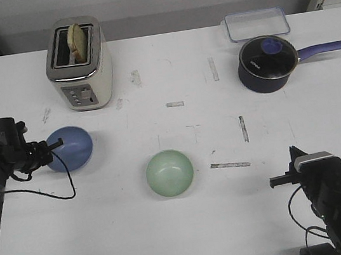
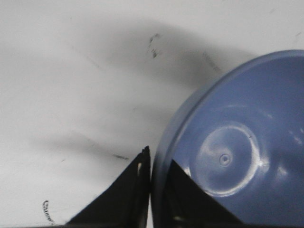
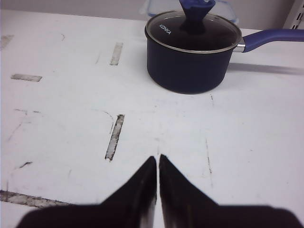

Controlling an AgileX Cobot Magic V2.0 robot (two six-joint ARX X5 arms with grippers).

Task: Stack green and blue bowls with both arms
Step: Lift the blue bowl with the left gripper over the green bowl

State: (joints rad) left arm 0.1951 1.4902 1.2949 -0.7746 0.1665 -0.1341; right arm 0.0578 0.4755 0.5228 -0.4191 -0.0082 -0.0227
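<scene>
The periwinkle blue bowl [image 1: 69, 148] is held upright just above the table at the left, its opening facing up. My left gripper [image 1: 54, 145] is shut on its rim: in the left wrist view one finger lies outside the wall and one inside the blue bowl [image 2: 237, 152], and the gripper [image 2: 156, 159] pinches the rim. The pale mint green bowl [image 1: 169, 173] sits upright near the table's middle, untouched. My right gripper [image 3: 157, 157] is shut on nothing, low at the front right [image 1: 280, 181], well right of the green bowl.
A cream toaster [image 1: 79, 64] holding a slice stands at the back left. A dark navy saucepan [image 1: 267, 65] with glass lid and long handle sits at the back right, also the saucepan [image 3: 192, 52] ahead of my right gripper. A clear lidded container [image 1: 256, 23] lies behind it.
</scene>
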